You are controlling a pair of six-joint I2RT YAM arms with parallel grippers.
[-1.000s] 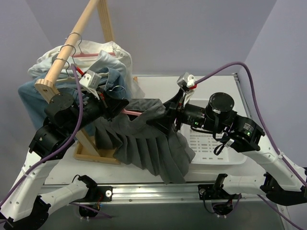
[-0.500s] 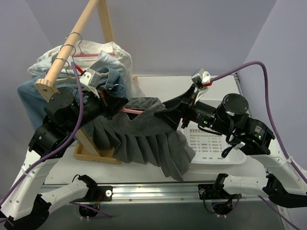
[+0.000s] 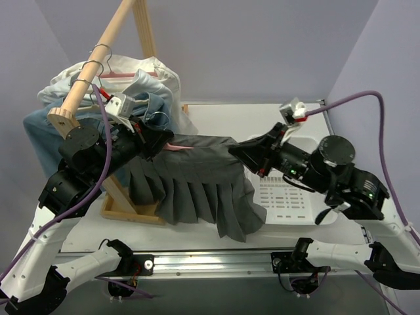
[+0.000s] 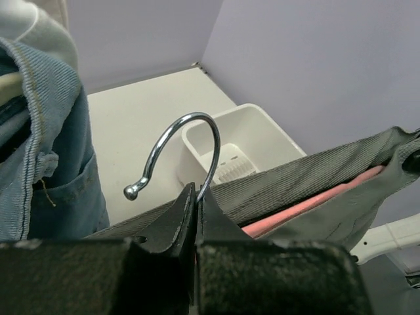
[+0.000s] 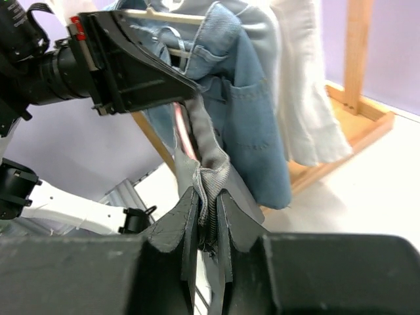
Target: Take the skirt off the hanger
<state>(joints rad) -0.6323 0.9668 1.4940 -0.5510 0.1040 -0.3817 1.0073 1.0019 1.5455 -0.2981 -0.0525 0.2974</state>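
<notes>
The dark grey pleated skirt (image 3: 197,187) hangs stretched between my two grippers above the table, its hem drooping toward the near edge. The pink hanger (image 3: 176,147) shows only as a short stretch inside the waistband; in the left wrist view one pink arm (image 4: 308,207) lies within the grey waistband (image 4: 295,177). My left gripper (image 3: 157,138) is shut on the hanger's silver wire hook (image 4: 190,141). My right gripper (image 3: 233,152) is shut on the bunched end of the waistband (image 5: 211,172), opposite the left gripper (image 5: 190,88).
A wooden rack (image 3: 111,36) at the back left carries a light blue denim garment (image 3: 39,141) and a white shirt (image 3: 157,75) on other hangers. A white slotted basket (image 3: 295,210) sits on the table under my right arm.
My right gripper has closed on the waistband and drawn back to the right, pulling the skirt's top edge out longer and flatter. The left gripper has kept its hold in place.
</notes>
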